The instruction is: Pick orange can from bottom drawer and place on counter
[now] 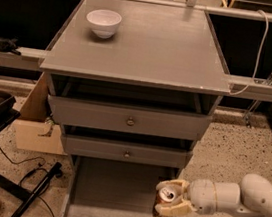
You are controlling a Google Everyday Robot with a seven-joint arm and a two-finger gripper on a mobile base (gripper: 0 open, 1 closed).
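Camera view looks down on the counter, where a white bowl sits back left, leaving room for a delivery. Below, the bottom drawer stands pulled out. At its right side the gripper is clamped sideways around the upright orange can, apparently clear of the floor.

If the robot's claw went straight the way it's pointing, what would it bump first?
The gripper points left, shut on the can. Past that, probably the drawer's left wall, if it stays this low; depth is hard to judge.
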